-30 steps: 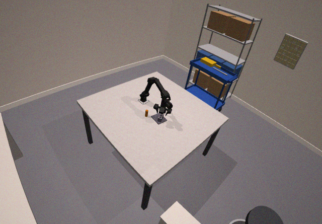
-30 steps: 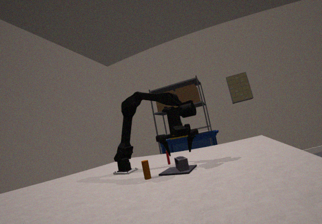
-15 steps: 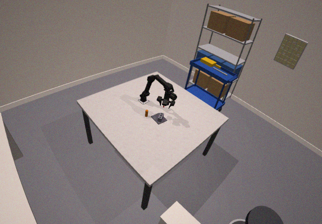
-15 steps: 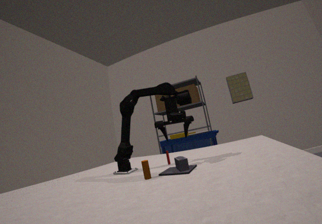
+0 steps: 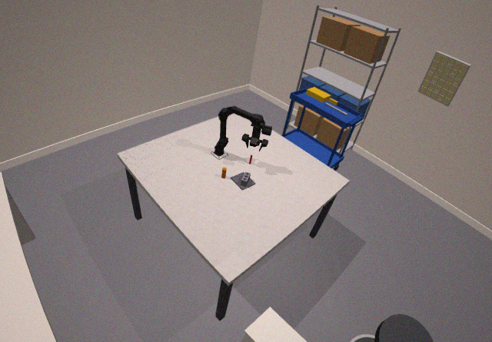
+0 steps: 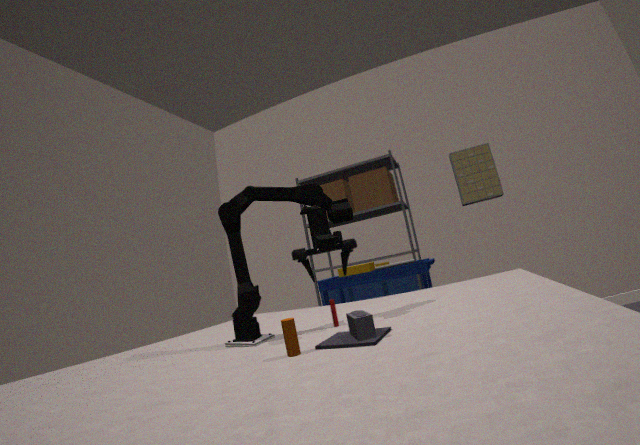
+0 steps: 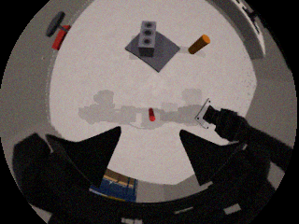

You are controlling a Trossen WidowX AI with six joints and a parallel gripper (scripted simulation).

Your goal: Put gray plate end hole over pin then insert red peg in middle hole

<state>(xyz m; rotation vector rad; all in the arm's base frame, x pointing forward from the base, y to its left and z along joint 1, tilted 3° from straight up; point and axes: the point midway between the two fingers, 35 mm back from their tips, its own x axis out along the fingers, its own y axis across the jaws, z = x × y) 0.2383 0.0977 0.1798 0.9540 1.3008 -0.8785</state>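
Standing by the bench (image 5: 191, 211), I read it left to right in the top view. The arm's foot sits toward the far side of the bench top, an orange cylinder (image 5: 224, 172) stands nearer me, and at about its 3 o'clock lies the dark base (image 5: 238, 180) with the gray plate (image 5: 247, 177) on it. In the wrist view the plate (image 7: 148, 37) shows a row of holes facing up, and it looks to lie flat on the base, though I cannot make out the pin itself. I judge the first half of the job done.

The red peg (image 5: 250, 158) stands upright on the bench, apart from the base, at roughly 12 o'clock from the plate. The claw (image 5: 254, 144) hangs well above it, spread about as wide as it goes and carrying nothing. From the wrist view the peg (image 7: 151, 115) sits almost midway between the two dark fingers, a shade toward the left one.

So the peg half is all to come: dropping down over the peg, closing on it, carrying it to the plate's middle hole, pushing it home and releasing. The middle hole appears unfilled from here.
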